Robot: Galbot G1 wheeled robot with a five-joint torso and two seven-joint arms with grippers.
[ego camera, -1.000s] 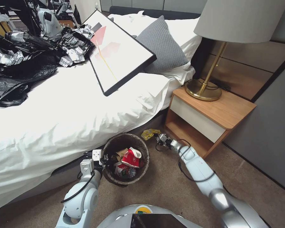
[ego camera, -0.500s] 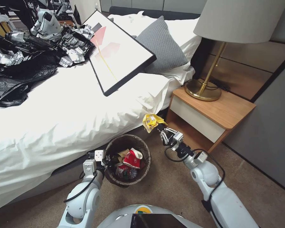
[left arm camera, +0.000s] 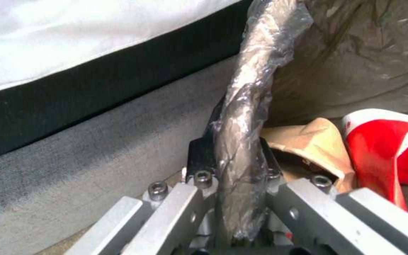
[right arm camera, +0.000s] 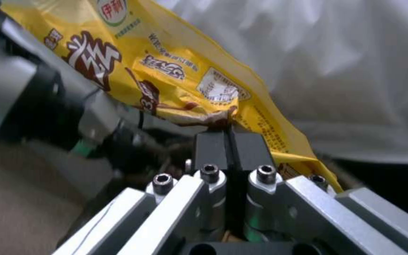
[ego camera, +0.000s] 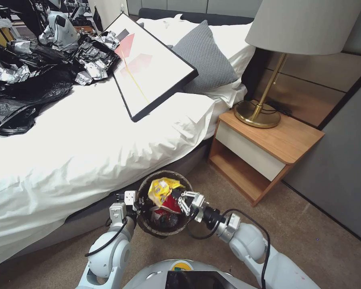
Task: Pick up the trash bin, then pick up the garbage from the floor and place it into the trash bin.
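Yellow wrapper (ego camera: 161, 189) is pinched by right claw (ego camera: 179, 199) above trash bin (ego camera: 145, 224), rim clamped by left claw (ego camera: 139, 205); light wrapper could drift outside.

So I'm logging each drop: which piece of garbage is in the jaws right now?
The yellow snack wrapper, pinched by the right gripper above the trash bin; the red cup and tan paper lie loose inside.
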